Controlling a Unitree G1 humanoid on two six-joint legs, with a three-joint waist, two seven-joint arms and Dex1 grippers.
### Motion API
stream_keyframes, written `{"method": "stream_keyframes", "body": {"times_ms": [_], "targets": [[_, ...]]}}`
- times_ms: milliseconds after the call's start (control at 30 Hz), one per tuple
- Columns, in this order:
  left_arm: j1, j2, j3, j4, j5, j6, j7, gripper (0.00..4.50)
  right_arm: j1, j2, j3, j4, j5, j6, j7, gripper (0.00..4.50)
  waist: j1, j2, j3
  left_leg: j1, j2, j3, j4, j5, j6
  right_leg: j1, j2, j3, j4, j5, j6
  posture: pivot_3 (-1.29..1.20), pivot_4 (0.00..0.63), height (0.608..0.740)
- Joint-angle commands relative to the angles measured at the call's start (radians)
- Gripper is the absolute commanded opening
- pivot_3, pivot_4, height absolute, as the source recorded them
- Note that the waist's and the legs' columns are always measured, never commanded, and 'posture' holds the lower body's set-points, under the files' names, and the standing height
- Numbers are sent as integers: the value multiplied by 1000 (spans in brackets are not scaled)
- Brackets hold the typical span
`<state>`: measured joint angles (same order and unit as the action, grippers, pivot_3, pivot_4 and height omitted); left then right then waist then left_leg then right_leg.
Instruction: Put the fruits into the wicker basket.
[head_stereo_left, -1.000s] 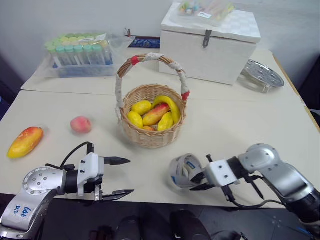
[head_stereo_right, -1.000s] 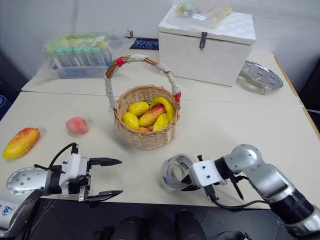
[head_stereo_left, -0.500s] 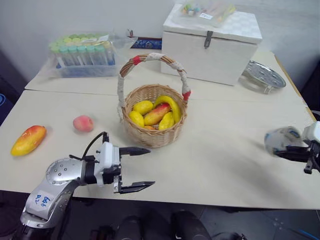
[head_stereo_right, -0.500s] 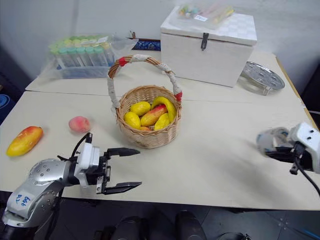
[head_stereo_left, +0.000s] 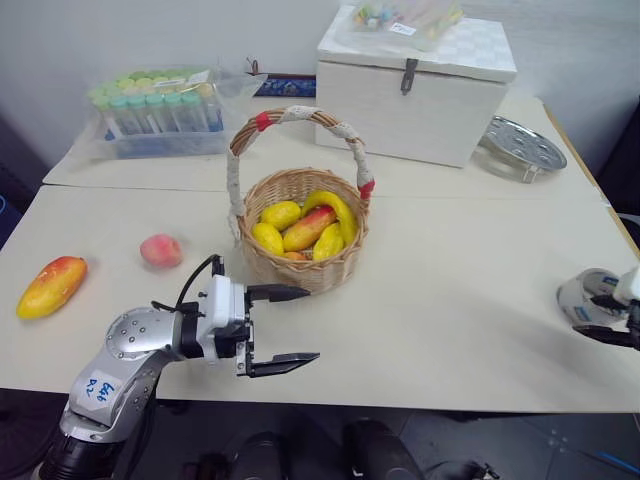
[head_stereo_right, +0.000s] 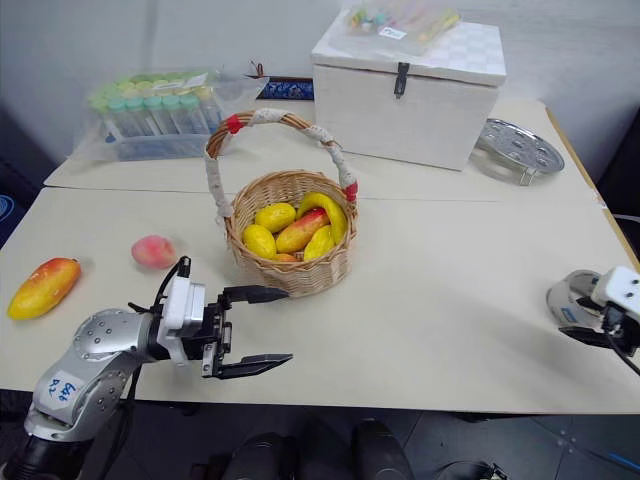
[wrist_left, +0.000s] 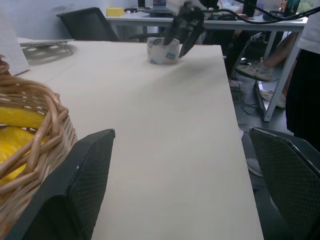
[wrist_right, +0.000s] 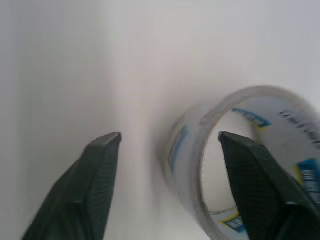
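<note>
The wicker basket (head_stereo_left: 300, 262) stands mid-table and holds several yellow and red toy fruits (head_stereo_left: 310, 228). A yellow-orange mango (head_stereo_left: 52, 285) with a red end lies at the far left, and a pink peach (head_stereo_left: 161, 250) sits between it and the basket. My left gripper (head_stereo_left: 310, 325) is open and empty, level, just in front of the basket and pointing right; its own view has the basket's weave (wrist_left: 30, 145) beside one finger. My right gripper (wrist_right: 170, 137) is at the table's far right edge, fingers apart astride the near wall of a tape roll (wrist_right: 240, 165).
The tape roll (head_stereo_left: 590, 295) stands near the right edge. At the back are a white lidded box (head_stereo_left: 415, 85), a bagged rack of tubes (head_stereo_left: 160, 105) and a round metal plate (head_stereo_left: 520, 145). A seam (head_stereo_left: 500, 197) joins the two tabletops.
My right arm swung the tape roll from front centre to the far right, and its fingers have parted off it. My left gripper moved right, to the basket's front.
</note>
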<state>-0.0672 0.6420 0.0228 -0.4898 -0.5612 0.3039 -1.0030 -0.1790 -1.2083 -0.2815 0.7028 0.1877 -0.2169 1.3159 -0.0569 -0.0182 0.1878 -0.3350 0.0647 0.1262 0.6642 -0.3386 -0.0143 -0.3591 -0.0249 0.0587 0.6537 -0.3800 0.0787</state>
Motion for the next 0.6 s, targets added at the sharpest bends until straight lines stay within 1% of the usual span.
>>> {"method": "stream_keyframes", "body": {"times_ms": [33, 67, 133, 233, 267, 333, 400, 433, 467, 500, 533, 600], "targets": [[32, 23, 50, 6, 3, -20, 3, 4500, 46, -64, -156, -124, 104, 32, 48, 4351, 0, 0, 0, 0, 0, 0, 0, 0, 0, 0, 0, 0, 0, 0, 0, 0, 150, 740], [51, 41, 67, 17, 16, -25, -1, 4500, 62, -57, -196, -189, 147, 45, 71, 4476, -4, 0, 0, 0, 0, 0, 0, 0, 0, 0, 0, 0, 0, 0, 0, 0, 150, 740], [84, 59, 104, 48, 47, -58, 3, 4500, 75, -20, -243, -322, 224, 97, 74, 4476, -12, 0, 0, 1, 1, -1, -1, 0, 0, 1, 1, 0, 0, 0, 0, 0, 150, 740], [131, 58, 179, 104, 102, -135, 45, 4500, 88, 73, -245, -558, 357, 204, 45, 4476, -21, -1, 1, 1, 1, -3, -2, 0, -1, 1, 1, -1, 0, 0, 0, 0, 150, 740], [147, 53, 208, 118, 124, -170, 61, 4500, 95, 111, -228, -634, 380, 241, 9, 4476, -20, -2, 1, 0, 1, -3, -2, 0, -1, 1, 1, -2, 0, 0, 0, 0, 150, 740], [203, 45, 262, 125, 138, -202, 81, 4500, 100, 216, -172, -774, 410, 242, -45, 4476, -18, -2, 1, -1, 1, -4, -2, 0, -1, 1, 1, -2, -1, 0, 0, 0, 150, 740], [263, 34, 305, 127, 149, -221, 102, 4500, 79, 341, -127, -860, 409, 173, -101, 4476, -17, -3, 0, -2, 1, -5, -3, -1, -1, 0, 0, -3, -1, 0, 0, 0, 150, 740], [298, 25, 334, 128, 157, -224, 123, 4500, 74, 396, -104, -908, 437, 192, -136, 4476, -17, -3, 0, -3, 1, -5, -3, -2, -1, 0, 0, -3, -2, 0, 0, 0, 150, 740], [335, 7, 377, 137, 174, -238, 161, 4500, 78, 455, -61, -959, 443, 186, -156, 4476, -18, -3, 0, -4, 1, -5, -3, -2, -1, -2, 0, -3, -2, 0, 1, 0, 150, 740], [373, -34, 462, 157, 191, -263, 235, 4500, 102, 516, 12, -1009, 432, 164, -145, 4476, -17, -3, 0, -5, 0, -5, -3, -2, -1, -3, 0, -3, -2, 0, 1, 0, 150, 740], [396, -61, 520, 174, 202, -283, 287, 4500, 120, 556, 64, -1040, 419, 148, -134, 4476, -16, -3, 0, -6, 1, -5, -3, -2, -1, -4, 0, -4, -1, 0, 1, 0, 150, 740], [448, -114, 622, 193, 157, -257, 350, 4500, 139, 630, 152, -1064, 388, 118, -134, 4476, -13, -5, -1, -9, 1, -6, -3, -2, -2, -8, 0, -4, 0, 0, 1, 0, 150, 740]]}}
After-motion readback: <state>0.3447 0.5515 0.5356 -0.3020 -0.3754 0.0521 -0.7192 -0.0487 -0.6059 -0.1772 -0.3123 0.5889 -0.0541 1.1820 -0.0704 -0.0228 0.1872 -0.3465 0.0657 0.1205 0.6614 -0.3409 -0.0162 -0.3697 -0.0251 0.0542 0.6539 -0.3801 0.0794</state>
